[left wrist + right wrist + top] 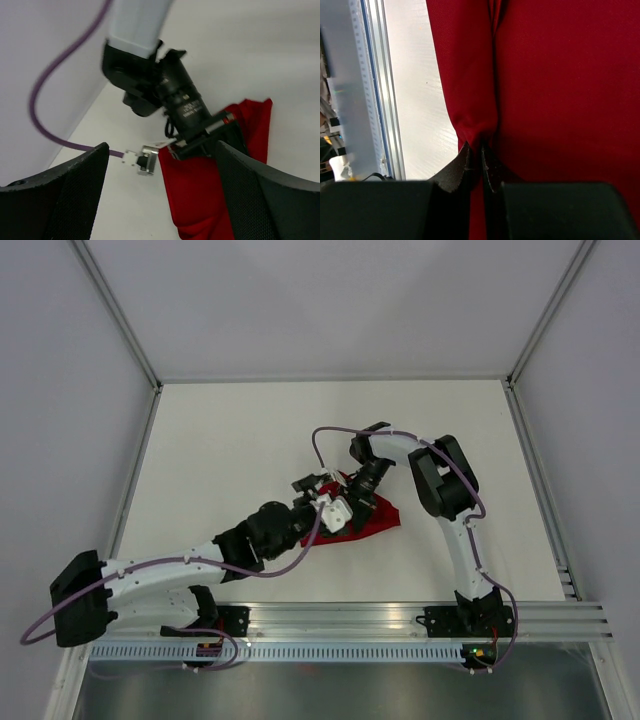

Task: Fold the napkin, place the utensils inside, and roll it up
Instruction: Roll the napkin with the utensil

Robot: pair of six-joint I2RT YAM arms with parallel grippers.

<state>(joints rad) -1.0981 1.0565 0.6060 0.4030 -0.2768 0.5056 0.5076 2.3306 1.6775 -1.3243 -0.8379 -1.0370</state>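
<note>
No legible text; white print on black wrist housing (189,106) blurred.

Top view: high up behind the near edge of the table (240,440), looking down on all of it, far away. Left wrist view: well above the table, looking out between the wide-apart fingers of the left gripper (161,146) at the right gripper (205,142) and the napkin (200,195), quite near. Right wrist view: right up against the napkin, with the table's near edge at the left side. In all three: the napkin.

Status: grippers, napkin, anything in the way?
Left gripper open, empty. Right gripper shut on thin deep-red fabric napkin, pinching fold. No utensils visible.
</note>
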